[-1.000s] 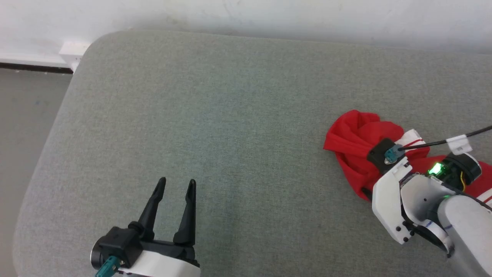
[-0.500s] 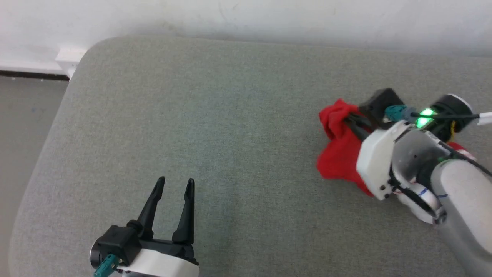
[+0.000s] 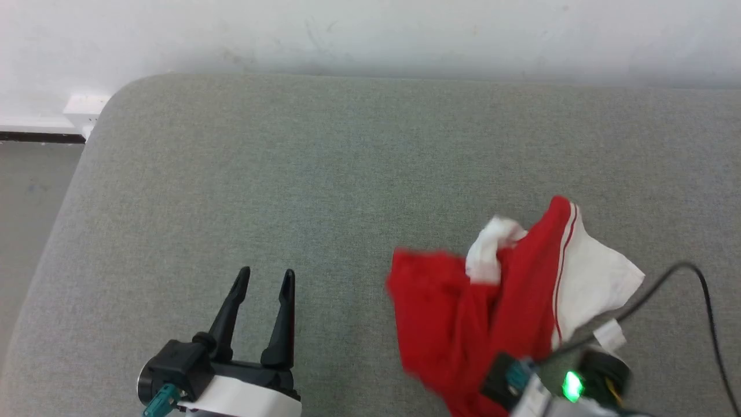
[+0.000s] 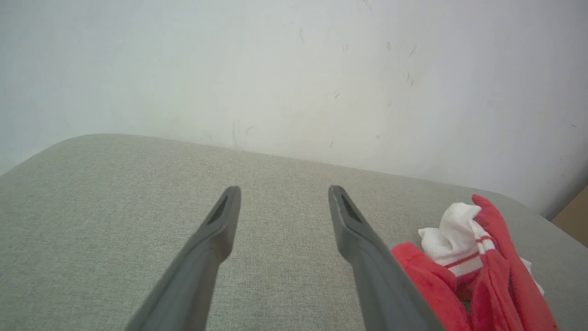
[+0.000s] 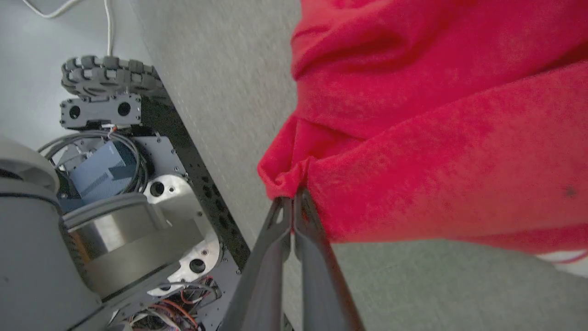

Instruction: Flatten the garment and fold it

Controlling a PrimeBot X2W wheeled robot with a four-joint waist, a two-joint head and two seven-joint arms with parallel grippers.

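The garment [image 3: 457, 313], a red shirt with white sleeves and striped trim, hangs bunched above the grey cushion [image 3: 289, 174] at the lower right of the head view. In the right wrist view my right gripper [image 5: 292, 202] is shut on a fold of the garment's [image 5: 413, 138] red cloth, the fingers pinched together. My left gripper [image 3: 263, 278] stands open over the cushion at the lower left, nothing between its fingers [image 4: 216, 230]. The left wrist view shows the garment [image 4: 477, 271] to its right, apart from that gripper.
A white wall [image 3: 370, 29] runs behind the cushion. The cushion's rounded left corner drops to the floor [image 3: 29, 185]. A black cable [image 3: 689, 278] loops over the cushion at the right. The robot's base and wheel [image 5: 110, 82] stand beside the cushion's edge.
My right gripper has shut on the garment, lifted it and drawn it toward me and to the left; a white sleeve now hangs out. The head camera has tilted. The left gripper stays put.
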